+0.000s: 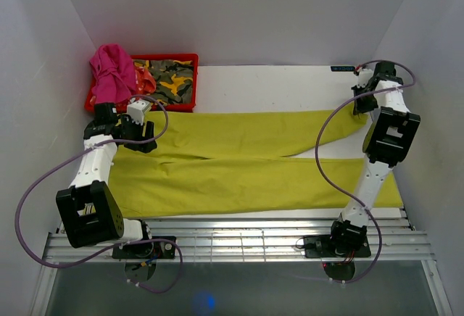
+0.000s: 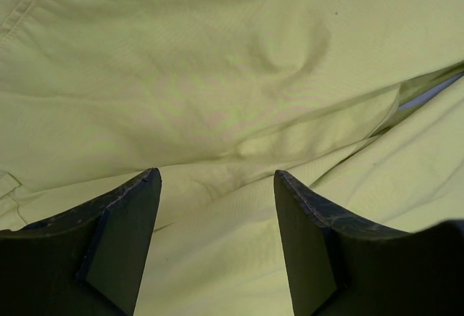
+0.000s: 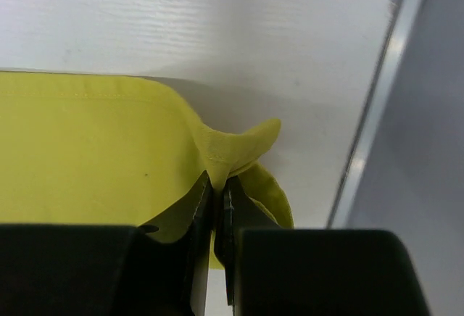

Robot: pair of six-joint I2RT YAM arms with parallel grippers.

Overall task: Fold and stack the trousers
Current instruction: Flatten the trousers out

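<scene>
The lime yellow-green trousers lie spread across the white table, waist at the left, two long legs running right. My left gripper hovers over the waist end with its jaws open; cloth fills the left wrist view and nothing sits between the fingers. My right gripper is at the far right, shut on the hem corner of the upper trouser leg, which is pinched and lifted into a small peak off the table.
A red bin at the back left holds camouflage cloth, with a pink garment draped over its left rim. The table's right edge rail runs close beside my right gripper. Grey walls stand on both sides.
</scene>
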